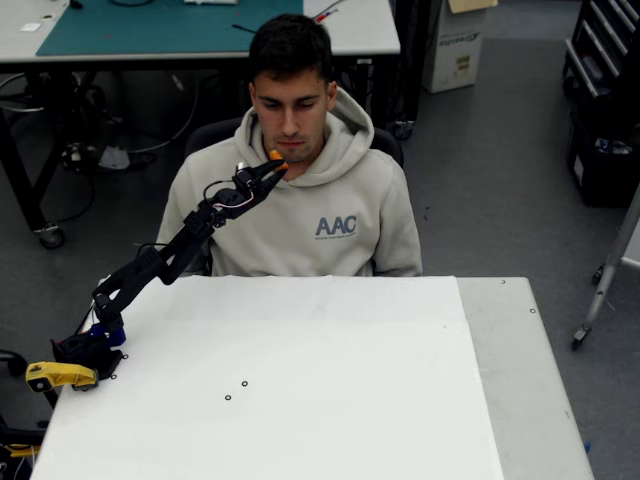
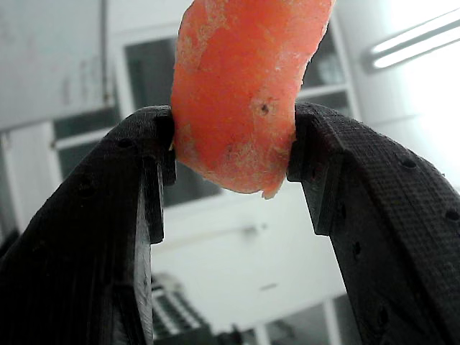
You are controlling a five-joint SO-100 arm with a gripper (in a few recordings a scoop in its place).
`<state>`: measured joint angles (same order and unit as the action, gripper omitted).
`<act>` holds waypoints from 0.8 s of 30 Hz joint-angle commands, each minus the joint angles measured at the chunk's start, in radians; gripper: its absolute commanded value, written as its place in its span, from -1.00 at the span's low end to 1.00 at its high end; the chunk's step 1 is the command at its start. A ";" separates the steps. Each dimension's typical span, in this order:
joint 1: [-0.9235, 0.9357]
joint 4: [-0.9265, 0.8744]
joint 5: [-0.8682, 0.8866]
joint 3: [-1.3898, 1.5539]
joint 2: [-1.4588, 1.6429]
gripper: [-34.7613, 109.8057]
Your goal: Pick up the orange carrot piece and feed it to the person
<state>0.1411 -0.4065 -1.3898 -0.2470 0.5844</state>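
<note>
White desk (image 1: 300,400) below, the jaws are clamped on the carrot piece (image 2: 244,93), raised just beside the person's (image 1: 300,200) chin. It looks light, firm and slightly moist, so a mid-body pinch likely holds best.

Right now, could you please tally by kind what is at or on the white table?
Carrot pieces: 1, the orange carrot piece clamped in the gripper
People: 1, the person seated behind the table
Robot arms: 1
Total: 3
</note>
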 commanded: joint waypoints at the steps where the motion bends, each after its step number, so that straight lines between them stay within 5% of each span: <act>1: 0.014 0.031 -0.020 -0.078 0.060 -0.57; 24: 0.052 0.028 -0.026 -0.078 0.054 -0.57</act>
<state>0.1764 -0.3973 -1.4067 -0.2470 0.5844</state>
